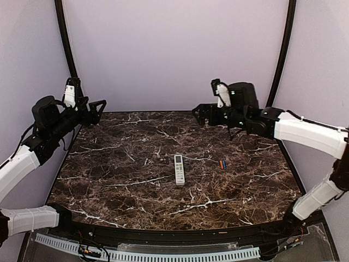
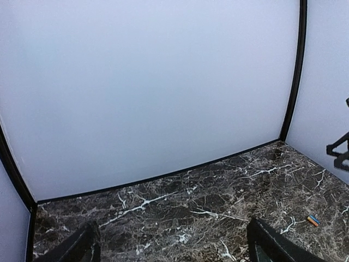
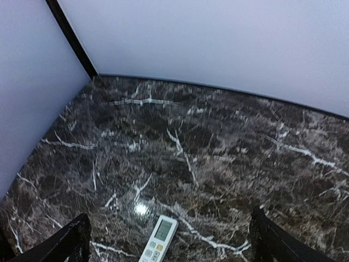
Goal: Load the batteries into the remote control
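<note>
- Left gripper [image 1: 100,113]: held high over the far-left corner of the table [image 1: 109,185], fingers apart, empty, well apart from the work.
- Remote control [image 1: 179,169]: lies mid-table, display and buttons up. No battery recess shows, so it likely needs turning over first. Pinch it across the narrow sides so it does not slide.
- Batteries [image 1: 222,164]: side by side, right of the remote, near but not touching it. Best taken one at a time.
- Right gripper [image 1: 199,115]: held high at the far right, fingers apart, empty, the nearer one to the batteries.
</note>
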`<state>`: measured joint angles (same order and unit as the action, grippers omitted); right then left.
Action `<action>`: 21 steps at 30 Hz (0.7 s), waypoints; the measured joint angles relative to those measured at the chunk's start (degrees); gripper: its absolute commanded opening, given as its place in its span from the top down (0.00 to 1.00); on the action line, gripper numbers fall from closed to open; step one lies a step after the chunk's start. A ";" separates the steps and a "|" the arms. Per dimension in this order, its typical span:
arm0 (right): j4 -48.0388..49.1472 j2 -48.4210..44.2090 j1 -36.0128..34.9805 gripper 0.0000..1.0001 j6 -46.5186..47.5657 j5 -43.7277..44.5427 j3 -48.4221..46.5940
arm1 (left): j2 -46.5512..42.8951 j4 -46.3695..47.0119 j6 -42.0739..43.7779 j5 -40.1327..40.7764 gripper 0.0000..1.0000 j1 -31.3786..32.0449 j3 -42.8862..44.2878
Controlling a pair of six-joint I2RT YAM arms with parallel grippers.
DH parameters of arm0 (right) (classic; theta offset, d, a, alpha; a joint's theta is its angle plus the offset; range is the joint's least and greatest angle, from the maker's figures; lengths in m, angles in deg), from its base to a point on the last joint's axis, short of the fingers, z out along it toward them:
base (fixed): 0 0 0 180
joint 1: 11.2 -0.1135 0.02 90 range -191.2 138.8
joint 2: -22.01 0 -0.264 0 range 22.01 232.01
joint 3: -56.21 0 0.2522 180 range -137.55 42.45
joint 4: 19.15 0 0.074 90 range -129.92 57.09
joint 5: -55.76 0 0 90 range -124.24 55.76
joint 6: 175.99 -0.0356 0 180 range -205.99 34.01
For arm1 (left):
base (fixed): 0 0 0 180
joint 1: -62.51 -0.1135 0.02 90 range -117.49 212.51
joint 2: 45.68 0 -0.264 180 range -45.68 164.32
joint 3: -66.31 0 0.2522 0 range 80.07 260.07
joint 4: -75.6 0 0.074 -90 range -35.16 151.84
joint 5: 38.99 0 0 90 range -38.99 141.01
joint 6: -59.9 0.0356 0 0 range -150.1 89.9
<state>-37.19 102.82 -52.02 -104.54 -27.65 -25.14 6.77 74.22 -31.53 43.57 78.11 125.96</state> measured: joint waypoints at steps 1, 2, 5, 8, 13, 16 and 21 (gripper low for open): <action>-4.26 3.93 -3.82 0.01 -1.64 3.50 -3.19 | -0.52 -2.27 -0.61 0.61 0.08 0.00 -0.07; -8.09 8.11 -6.80 0.01 -3.23 6.16 -6.27 | -1.20 -4.17 -1.05 1.20 0.08 0.00 -0.31; -18.84 20.83 -13.18 0.01 -7.89 10.51 -14.12 | -4.28 -7.96 -1.42 2.82 0.08 0.07 -2.99; -26.25 29.83 -16.81 0.01 -11.37 11.45 -17.90 | -8.59 -9.11 -1.40 3.61 0.08 0.17 -7.39; -33.42 38.07 -18.69 0.05 -16.04 9.53 -20.76 | -14.75 -8.04 -1.18 3.69 0.08 0.85 -13.35; -34.75 39.34 -18.78 0.14 -17.27 8.28 -21.33 | -15.45 -6.88 -0.96 3.61 0.08 1.20 -14.23; -35.28 40.37 -18.78 0.36 -18.16 7.41 -22.45 | -15.04 -6.21 -0.28 3.39 0.08 1.77 -14.27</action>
<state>-72.47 143.19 -70.80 -122.70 -20.24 -47.59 -8.27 68.01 -31.81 46.96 79.88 111.69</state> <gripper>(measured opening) 0.716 0.917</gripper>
